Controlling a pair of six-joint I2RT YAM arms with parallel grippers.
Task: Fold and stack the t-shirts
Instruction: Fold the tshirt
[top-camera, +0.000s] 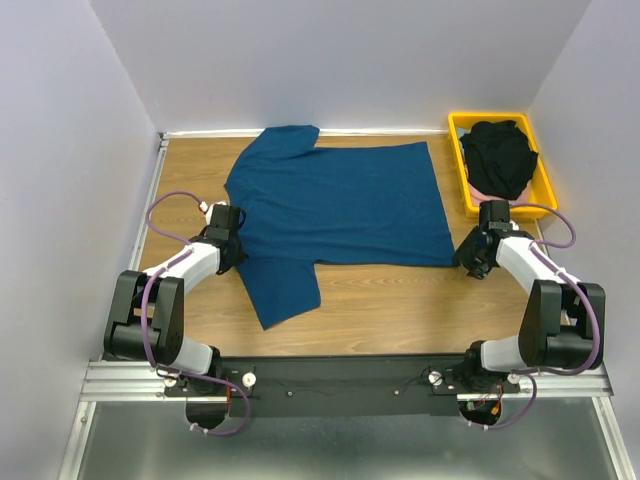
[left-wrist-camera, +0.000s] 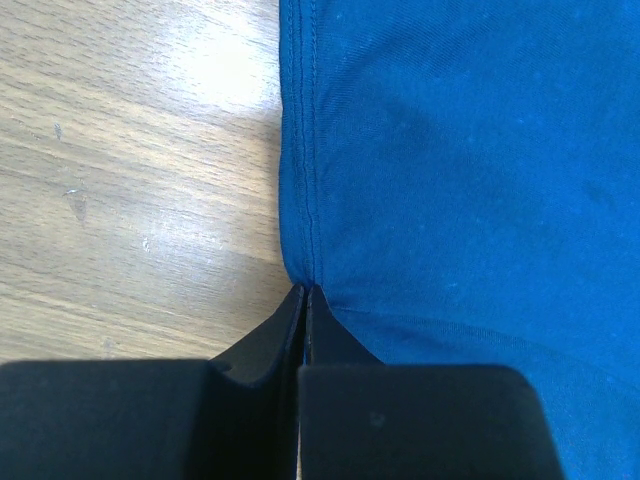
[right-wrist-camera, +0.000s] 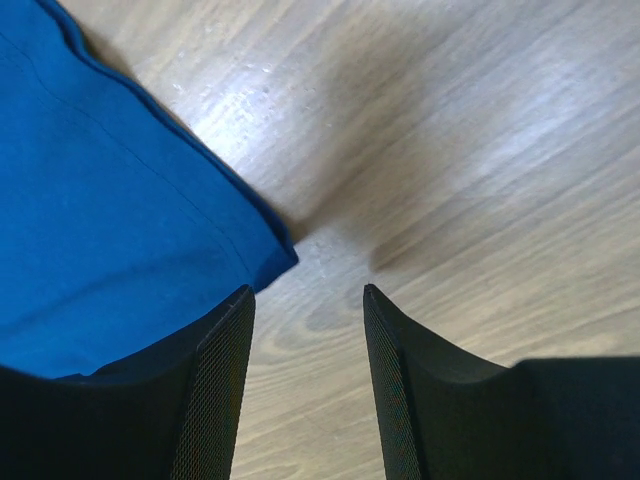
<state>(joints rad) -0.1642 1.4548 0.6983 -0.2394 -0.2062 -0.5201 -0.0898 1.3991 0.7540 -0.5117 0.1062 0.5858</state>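
The blue t-shirt (left-wrist-camera: 470, 170) ahead of the left pincer (left-wrist-camera: 303, 292) is showing as matt knit cloth with a stitched hem. The table (right-wrist-camera: 480, 150) beyond the right pincer (right-wrist-camera: 308, 295) is gleaming as smooth, wood-grained board. The right pincer's fingers (right-wrist-camera: 215, 400) are looking matt black and finely textured.

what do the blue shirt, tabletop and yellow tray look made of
Blue shirt: soft knit cloth, matte, with a stitched hem. Tabletop: wood or wood-look laminate; grain lines, slight sheen. Yellow tray: probably moulded plastic; smooth, uniform colour.
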